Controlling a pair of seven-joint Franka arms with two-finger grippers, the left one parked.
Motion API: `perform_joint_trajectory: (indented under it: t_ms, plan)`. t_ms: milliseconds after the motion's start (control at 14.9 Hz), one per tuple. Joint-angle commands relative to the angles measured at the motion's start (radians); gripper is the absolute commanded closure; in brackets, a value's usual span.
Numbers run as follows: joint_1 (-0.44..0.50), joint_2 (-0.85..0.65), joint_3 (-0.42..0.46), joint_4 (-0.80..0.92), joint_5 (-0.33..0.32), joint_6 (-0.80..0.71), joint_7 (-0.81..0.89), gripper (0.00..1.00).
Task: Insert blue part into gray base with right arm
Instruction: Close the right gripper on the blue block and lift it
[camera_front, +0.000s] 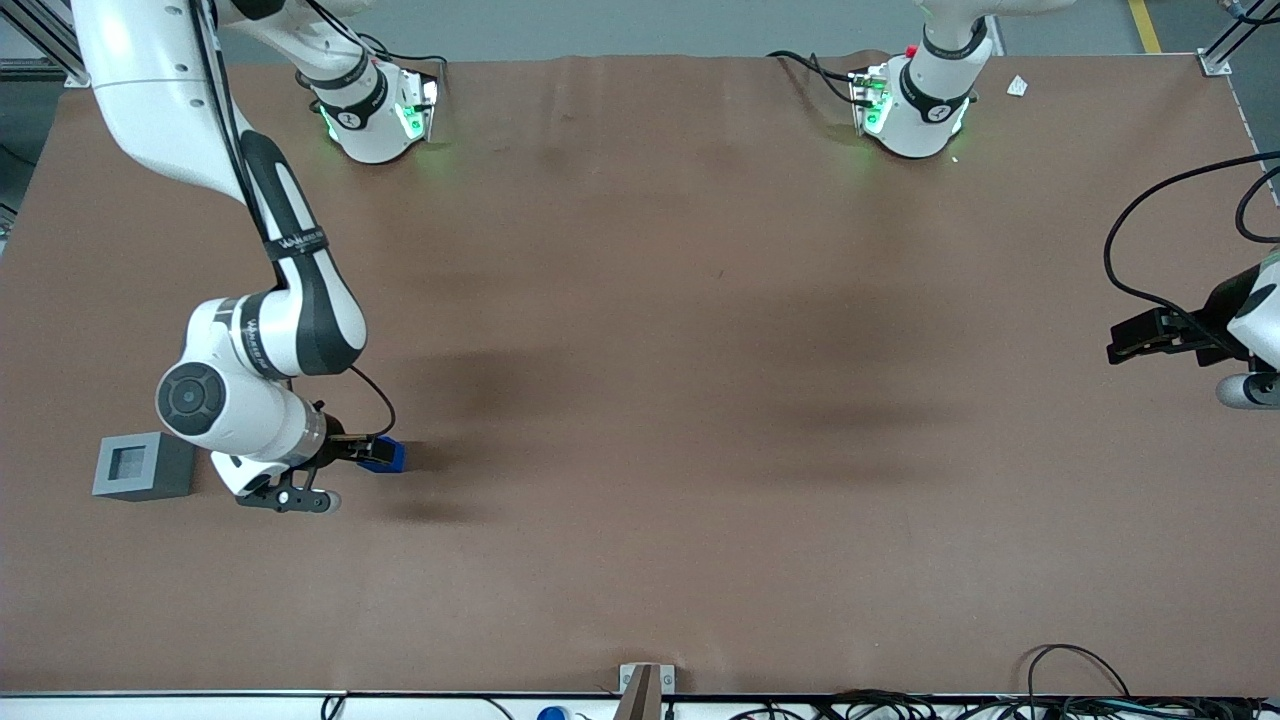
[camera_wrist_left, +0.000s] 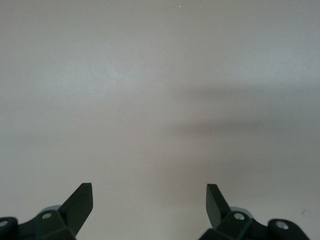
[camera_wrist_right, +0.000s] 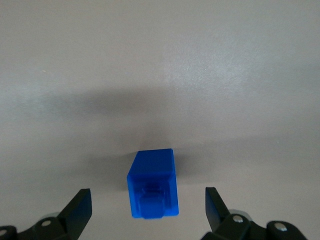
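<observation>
The gripper (camera_wrist_right: 147, 212) hangs low over the table (camera_front: 700, 350) with its fingers (camera_wrist_right: 80, 207) spread wide, holding nothing. The blue part (camera_wrist_right: 152, 184) lies on the table between them, touching neither, its long axis running toward the wrist camera, stub end facing it. In the front view the part (camera_front: 385, 456) sits at about three o'clock from the gray base (camera_front: 143, 466), with the right arm (camera_front: 255, 385) between them.
</observation>
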Motion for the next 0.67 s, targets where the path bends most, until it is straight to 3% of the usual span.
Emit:
perform_joint_trajectory:
  t_ms: [0,336,604]
  plan:
    - [0.013,0.022,-0.001,-0.008,-0.009,0.019,0.007,0.00]
    - [0.017,0.036,-0.001,-0.007,-0.004,0.011,0.009,0.00]
    - [0.002,0.036,-0.001,-0.007,-0.007,0.011,-0.004,0.11]
